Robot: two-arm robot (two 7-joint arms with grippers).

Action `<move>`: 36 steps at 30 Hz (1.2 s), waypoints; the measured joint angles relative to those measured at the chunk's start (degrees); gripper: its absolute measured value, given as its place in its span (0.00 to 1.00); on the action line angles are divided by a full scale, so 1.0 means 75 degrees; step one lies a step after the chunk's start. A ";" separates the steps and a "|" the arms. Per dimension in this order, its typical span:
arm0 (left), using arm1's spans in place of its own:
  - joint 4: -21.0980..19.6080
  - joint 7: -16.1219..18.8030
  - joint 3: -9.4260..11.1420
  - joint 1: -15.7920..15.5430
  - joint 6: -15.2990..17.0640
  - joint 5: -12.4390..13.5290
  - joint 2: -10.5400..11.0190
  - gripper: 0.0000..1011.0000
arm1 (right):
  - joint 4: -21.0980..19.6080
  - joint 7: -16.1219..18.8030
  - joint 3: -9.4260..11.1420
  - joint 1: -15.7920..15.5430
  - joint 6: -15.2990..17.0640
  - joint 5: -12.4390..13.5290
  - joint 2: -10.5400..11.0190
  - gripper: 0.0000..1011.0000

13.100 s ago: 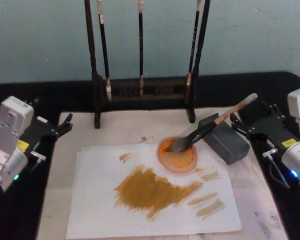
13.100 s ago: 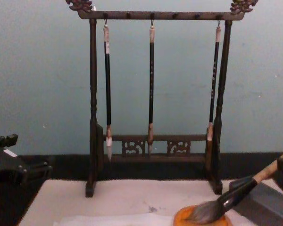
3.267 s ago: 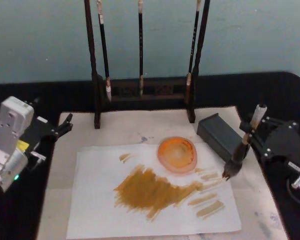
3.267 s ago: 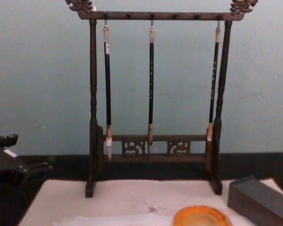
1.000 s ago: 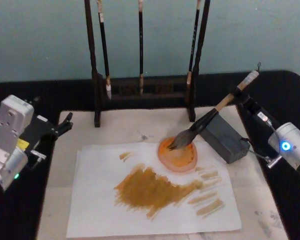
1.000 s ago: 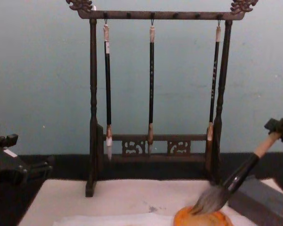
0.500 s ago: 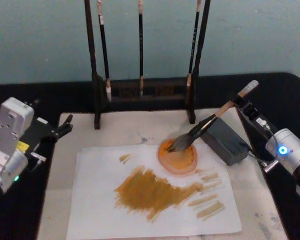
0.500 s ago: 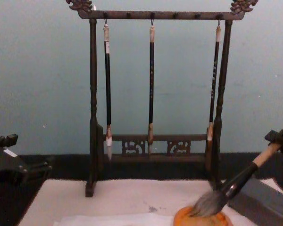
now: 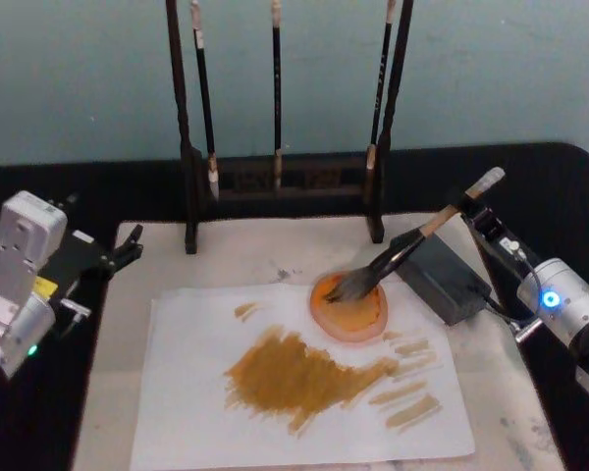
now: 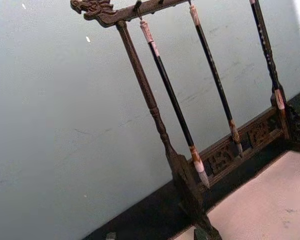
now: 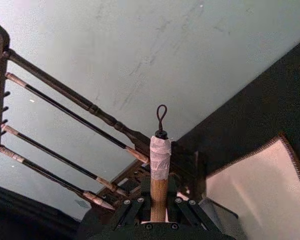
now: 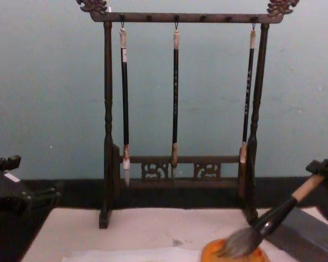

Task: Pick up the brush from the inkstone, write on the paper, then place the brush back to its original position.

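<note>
One big brush [image 9: 402,250] lies slanted, its bristles in the single orange dish [image 9: 353,322] and its dark ferrule over the one grey block [image 9: 454,287]. The right claw [image 9: 474,211] grips its tan handle near the taped top end. One white sheet of paper [image 9: 191,397], carrying a broad ochre patch and some shorter strokes, lies on the beige mat [image 9: 245,255], with the dish at its far edge. Behind stands one wooden rack [image 12: 106,136] with three thin brushes [image 12: 175,98] hanging. The left claw [image 9: 128,245] sits parked at the table's [image 9: 79,186] left side; it is open.
</note>
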 joint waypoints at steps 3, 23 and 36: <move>0.0001 0.0000 0.0000 0.0000 0.0000 0.0000 0.0000 1.00 | 0.0015 -0.0030 -0.0022 -0.0007 -0.0032 0.0039 0.0014 0.17; 0.0001 0.0000 0.0000 0.0000 0.0000 0.0000 0.0000 1.00 | 0.0118 -0.0135 -0.0273 0.0010 -0.0265 0.0418 0.0102 0.17; 0.0000 0.0000 0.0000 0.0000 0.0000 0.0000 0.0000 1.00 | 0.0138 -0.0245 -0.0474 0.0026 -0.0391 0.0589 0.0203 0.17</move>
